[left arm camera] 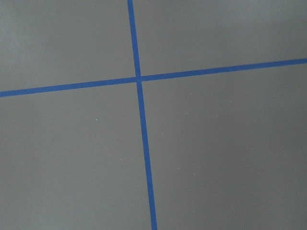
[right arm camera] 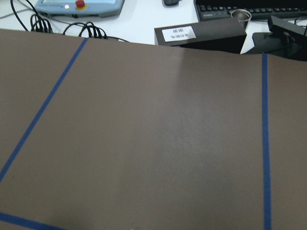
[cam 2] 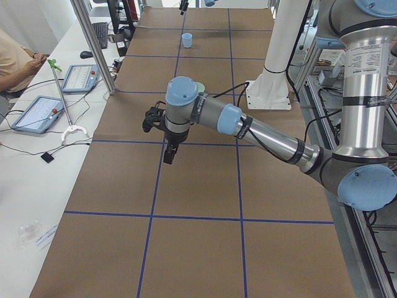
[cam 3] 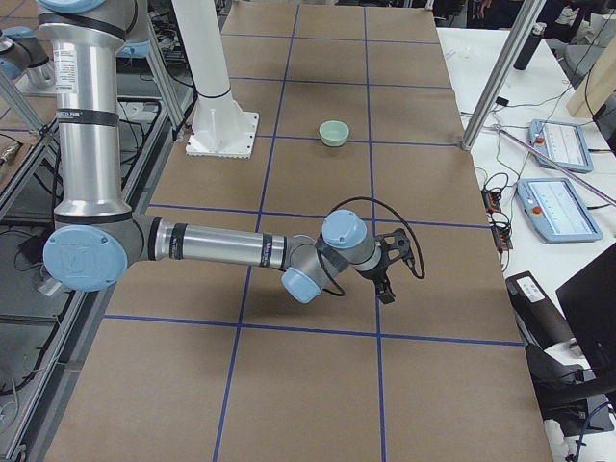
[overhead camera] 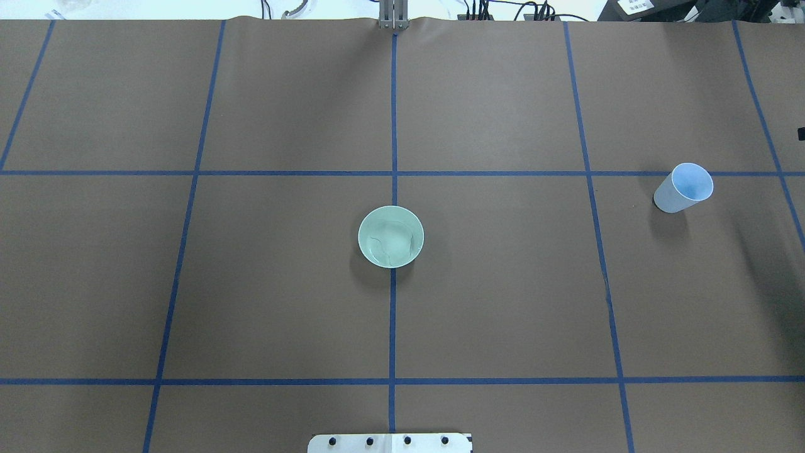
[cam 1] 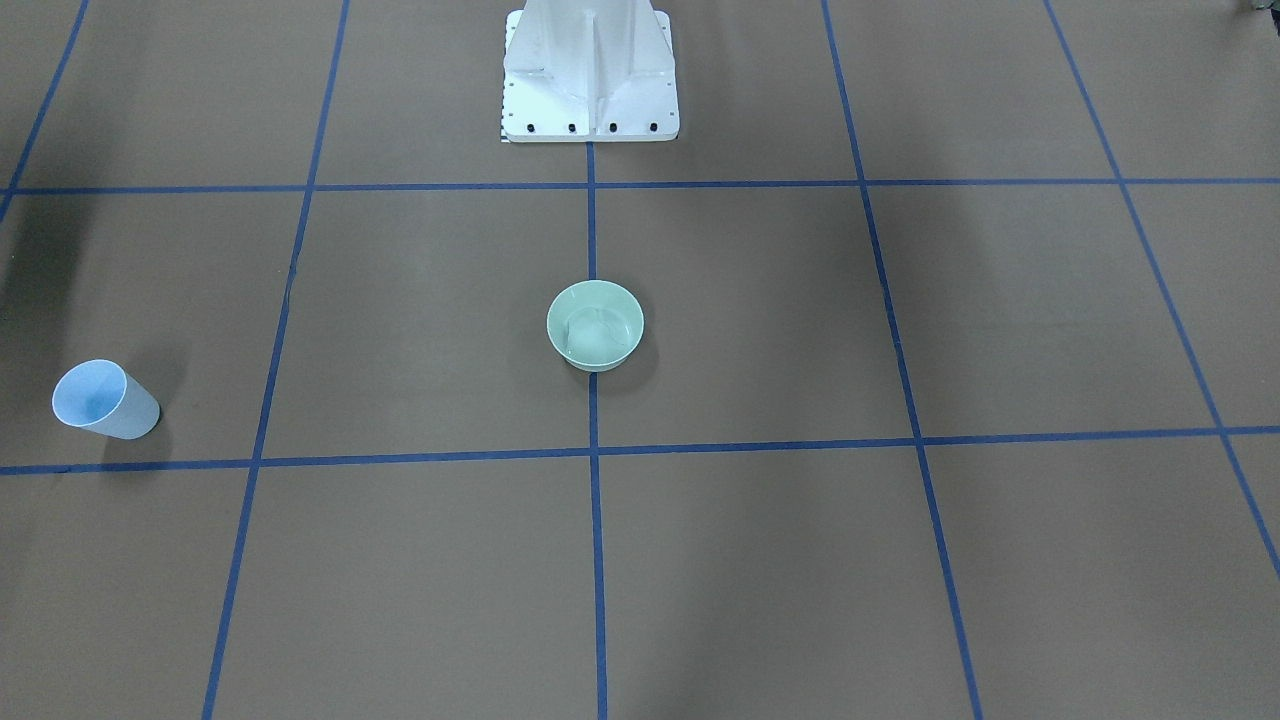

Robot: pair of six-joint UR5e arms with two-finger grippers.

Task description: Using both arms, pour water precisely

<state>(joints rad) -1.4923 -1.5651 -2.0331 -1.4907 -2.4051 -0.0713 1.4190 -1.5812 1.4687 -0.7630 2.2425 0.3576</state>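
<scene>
While the left arm (cam 2: 267, 133) and right arm (cam 3: 212, 245) reach out over opposite ends of the table (overhead camera: 503, 314), the cup and bowl sit nowhere near either gripper

Pale green bowl (overhead camera: 390, 236) is dead centre on the middle line of blue tape (overhead camera: 394, 126), out in front of the white pedestal (cam 1: 590, 75), with what looks like a shallow puddle of water in it. Light blue cup (overhead camera: 682, 187) stands upright way over on the robot's right side, well apart from the bowl. Left gripper (cam 2: 169, 149) points down above a tape crossing, and its wrist cam sees only that cross. Right gripper (cam 3: 385, 287) angles down near the table's operator-side edge. Both grippers show only in the side views, and the jaws stand wide open on either one
</scene>
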